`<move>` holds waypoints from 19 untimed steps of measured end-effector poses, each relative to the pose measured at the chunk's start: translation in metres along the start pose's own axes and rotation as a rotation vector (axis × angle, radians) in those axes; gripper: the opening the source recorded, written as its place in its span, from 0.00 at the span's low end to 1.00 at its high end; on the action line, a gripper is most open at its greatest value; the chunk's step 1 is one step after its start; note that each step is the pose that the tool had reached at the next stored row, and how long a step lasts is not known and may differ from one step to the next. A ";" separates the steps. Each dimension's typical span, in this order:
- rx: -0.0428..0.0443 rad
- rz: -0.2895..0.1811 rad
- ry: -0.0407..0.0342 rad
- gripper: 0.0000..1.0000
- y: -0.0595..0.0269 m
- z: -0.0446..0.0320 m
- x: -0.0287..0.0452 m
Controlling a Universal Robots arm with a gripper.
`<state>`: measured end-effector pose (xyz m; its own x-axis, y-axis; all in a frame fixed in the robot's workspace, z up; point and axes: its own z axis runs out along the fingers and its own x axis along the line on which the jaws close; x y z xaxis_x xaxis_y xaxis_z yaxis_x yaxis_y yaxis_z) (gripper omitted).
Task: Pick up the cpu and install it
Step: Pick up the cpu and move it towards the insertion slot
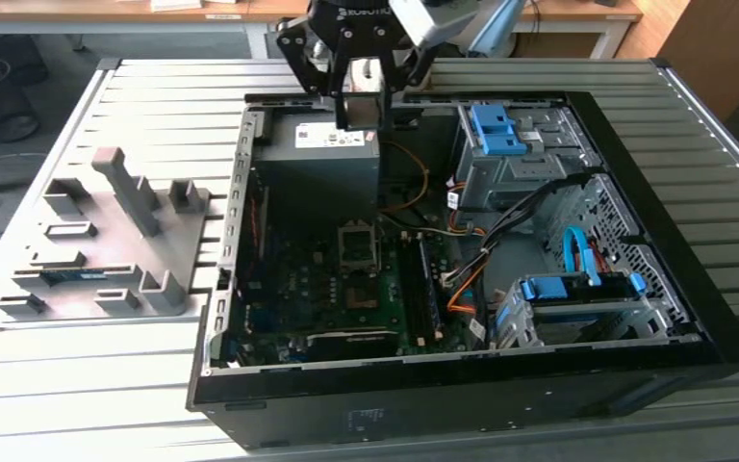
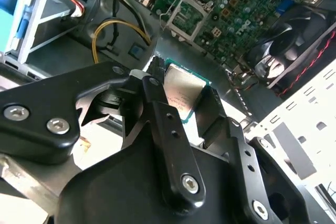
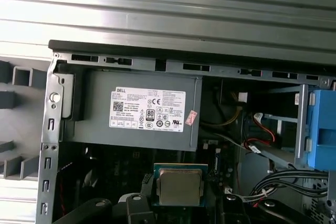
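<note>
Exterior view: high, looks down over whole pc case [image 1: 472, 397]; both wrist views close-up, share cpu [image 2: 184, 95] [image 3: 179, 186].

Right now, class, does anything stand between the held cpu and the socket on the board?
Nothing visible does. The gripper holds the cpu in its jaws above the power supply. In the second wrist view, the socket beyond it lies uncovered. The yellow cable runs off to one side of it, not across.
</note>
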<state>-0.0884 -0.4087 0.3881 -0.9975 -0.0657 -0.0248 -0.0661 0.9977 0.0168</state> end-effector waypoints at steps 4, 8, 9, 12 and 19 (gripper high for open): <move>0.0001 0.000 0.0000 0.47 -0.0050 0.0000 0.0003; 0.0002 0.000 0.0000 0.47 -0.0084 0.0001 0.0005; 0.0002 0.000 0.0000 0.47 -0.0091 0.0002 0.0006; 0.0001 0.000 -0.0001 0.47 -0.0106 0.0006 0.0007; 0.0002 0.000 0.0000 0.47 -0.0141 0.0016 0.0010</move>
<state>-0.0884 -0.4228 0.3862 -0.9975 -0.0656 -0.0248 -0.0661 0.9977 0.0165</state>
